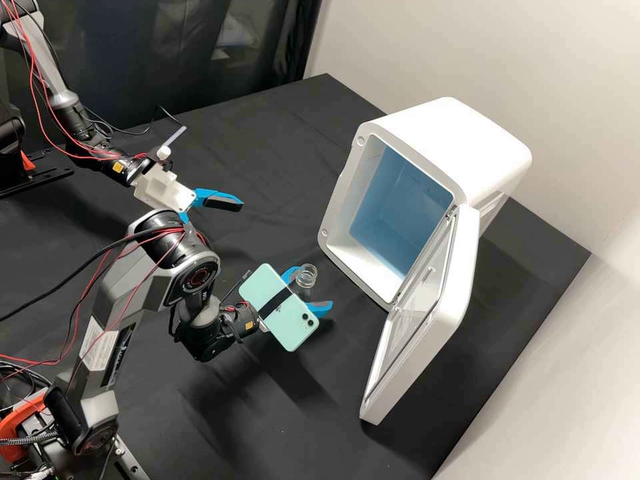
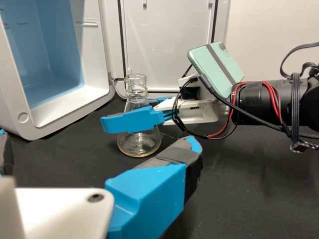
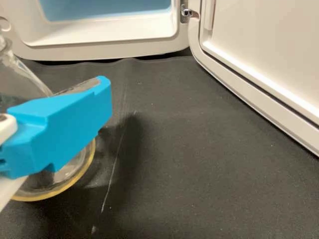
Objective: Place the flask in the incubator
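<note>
A clear glass flask [image 1: 307, 275] stands upright on the black bench, just in front of the open white incubator [image 1: 467, 153] with its blue inside. My right gripper [image 1: 308, 290], on the near arm that carries a mint green phone [image 1: 280, 307], is closed around the flask [image 2: 135, 134]. One blue finger [image 3: 60, 124] lies close along the glass body and the other sits on the far side. My left gripper [image 1: 210, 210] hangs open and empty farther back and left, pointing toward the flask.
The incubator door [image 1: 427, 313] swings open toward the bench's near right, its lower corner resting on the bench. Red and black cables trail along both arms. Bare black bench lies between the flask and the incubator opening.
</note>
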Motion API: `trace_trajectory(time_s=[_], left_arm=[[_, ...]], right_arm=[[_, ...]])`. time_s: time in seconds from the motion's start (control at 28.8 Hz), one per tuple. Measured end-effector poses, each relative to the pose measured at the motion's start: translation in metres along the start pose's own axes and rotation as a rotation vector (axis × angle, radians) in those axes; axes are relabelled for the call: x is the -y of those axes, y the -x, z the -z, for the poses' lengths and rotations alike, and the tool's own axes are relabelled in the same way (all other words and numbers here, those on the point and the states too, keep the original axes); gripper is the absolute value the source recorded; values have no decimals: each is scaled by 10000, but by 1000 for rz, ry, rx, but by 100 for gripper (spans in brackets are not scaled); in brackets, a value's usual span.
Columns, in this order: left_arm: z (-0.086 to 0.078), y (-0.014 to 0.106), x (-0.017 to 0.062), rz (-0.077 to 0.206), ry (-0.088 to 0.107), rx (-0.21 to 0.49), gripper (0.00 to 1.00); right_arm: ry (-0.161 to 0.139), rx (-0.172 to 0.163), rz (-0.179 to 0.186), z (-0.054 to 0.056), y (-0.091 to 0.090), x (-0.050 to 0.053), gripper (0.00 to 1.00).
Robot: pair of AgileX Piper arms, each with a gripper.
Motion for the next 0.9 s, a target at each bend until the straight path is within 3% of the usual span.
trace_trajectory(time_s=[0.69,0.8,0.9], left_arm=[[-7,0,2,1,0,2,100],[-7,0,2,1,0,2,100],[-10,0,3,1,-1,3,100]], right_arm=[[0,4,4,14,8,-12,0],[-3,8,-8,43,56,-87,0],[-23,-4,-59,78,144,-234,0]])
